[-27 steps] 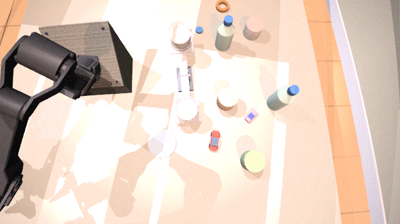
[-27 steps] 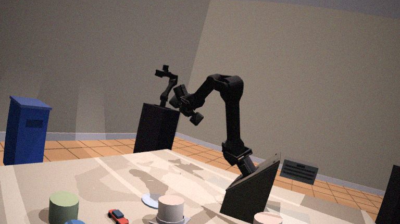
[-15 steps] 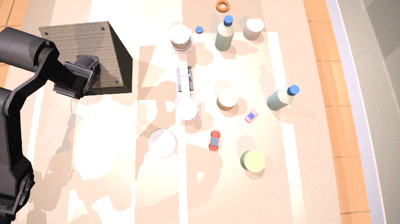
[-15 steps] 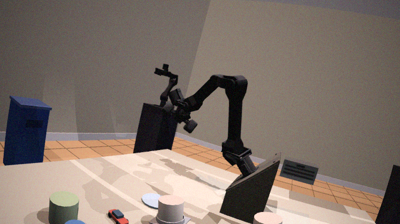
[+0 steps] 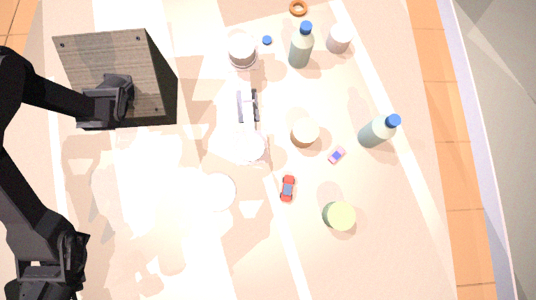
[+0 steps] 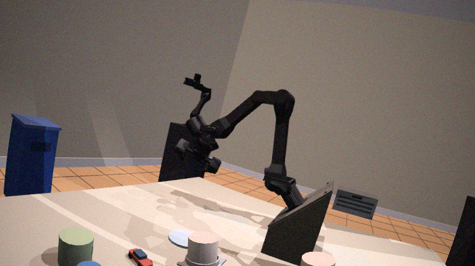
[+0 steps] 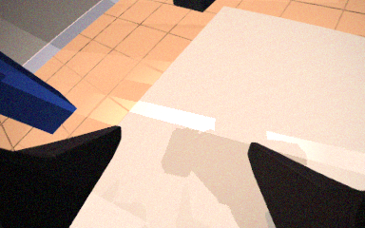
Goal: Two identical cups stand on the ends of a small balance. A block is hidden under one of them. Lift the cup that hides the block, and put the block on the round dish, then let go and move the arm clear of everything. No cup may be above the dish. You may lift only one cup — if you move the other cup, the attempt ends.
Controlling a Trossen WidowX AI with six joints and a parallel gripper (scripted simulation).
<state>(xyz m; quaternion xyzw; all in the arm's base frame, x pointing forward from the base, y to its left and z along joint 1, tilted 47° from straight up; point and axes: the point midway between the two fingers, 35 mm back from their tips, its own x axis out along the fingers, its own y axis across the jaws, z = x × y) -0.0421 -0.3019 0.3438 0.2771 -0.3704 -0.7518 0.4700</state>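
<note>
The balance [image 5: 248, 119] stands mid-table in the top view, with a pale upside-down cup at each end. One cup [image 5: 241, 49] [image 6: 318, 259] is at the end farther from the dish. The other cup [image 5: 250, 147] [image 6: 203, 248] is at the end nearer the round dish [image 5: 218, 192] [image 6: 177, 238]. Both cups sit on their pans. No block shows; what is under the cups is hidden. The dish is pale and bare. My gripper [image 6: 198, 155] [image 7: 185, 140] is open and empty, raised above the table, away from the balance and dish. Its fingers are not clear in the top view.
Beyond the balance stand two bottles [image 5: 301, 47] [image 5: 374, 132], a beige cylinder [image 5: 304, 132], a pinkish cylinder [image 5: 339, 38] and a green cylinder [image 5: 340, 215] [image 6: 75, 245]. A red car [image 5: 287, 188] [image 6: 140, 257], small pink car [image 5: 336, 155], blue disc [image 5: 266, 40] and orange ring [image 5: 290, 8] lie around.
</note>
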